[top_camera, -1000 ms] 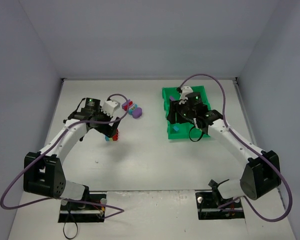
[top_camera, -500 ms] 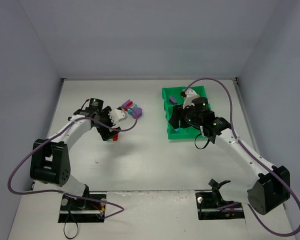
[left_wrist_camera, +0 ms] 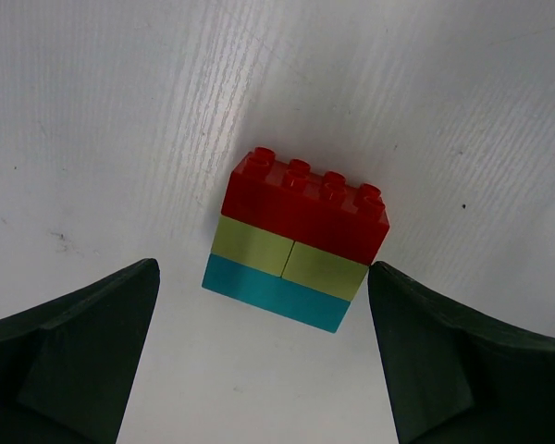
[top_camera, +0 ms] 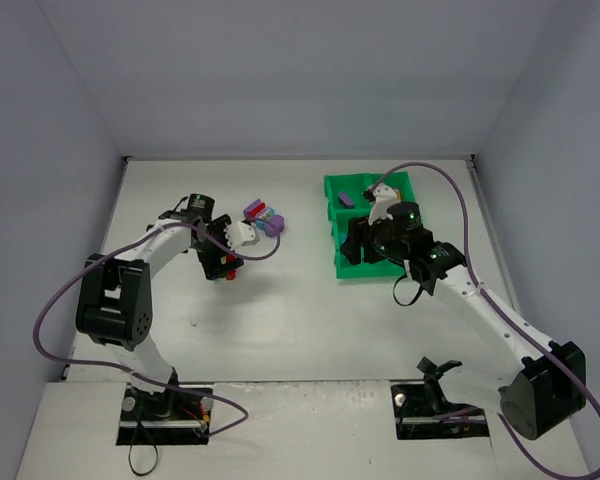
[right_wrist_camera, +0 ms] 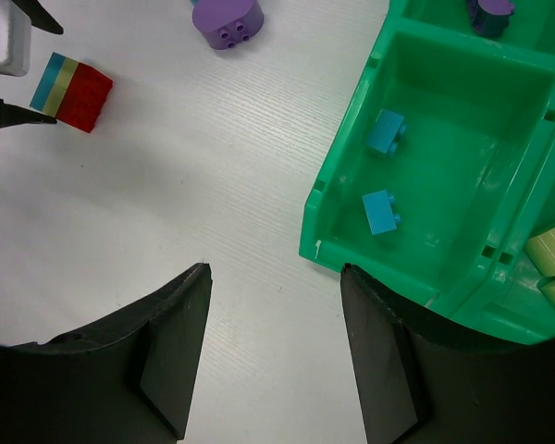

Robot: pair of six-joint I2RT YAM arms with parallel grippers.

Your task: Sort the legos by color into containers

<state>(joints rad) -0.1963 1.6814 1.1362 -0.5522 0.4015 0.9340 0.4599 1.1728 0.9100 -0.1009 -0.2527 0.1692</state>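
Left gripper [left_wrist_camera: 264, 277]: fingers spread wide, holding nothing, either side of the brick stack [left_wrist_camera: 301, 240] without touching it
Brick stack: red, yellow-green and teal layers, on the table [top_camera: 300, 320]
Right gripper [right_wrist_camera: 273, 277]: part open, empty, above the table beside the tray [right_wrist_camera: 338, 185]
Tray: two teal bricks [right_wrist_camera: 386, 132] in one compartment
Purple brick [right_wrist_camera: 227, 20]: loose on the table
Surface: white table
Room: plain pale grey-blue walls [top_camera: 280, 70]

Left claw [left_wrist_camera: 264, 296] moved astride stacked legos [left_wrist_camera: 301, 245]; right claw [right_wrist_camera: 273, 277] stayed by the tray [right_wrist_camera: 351, 213].
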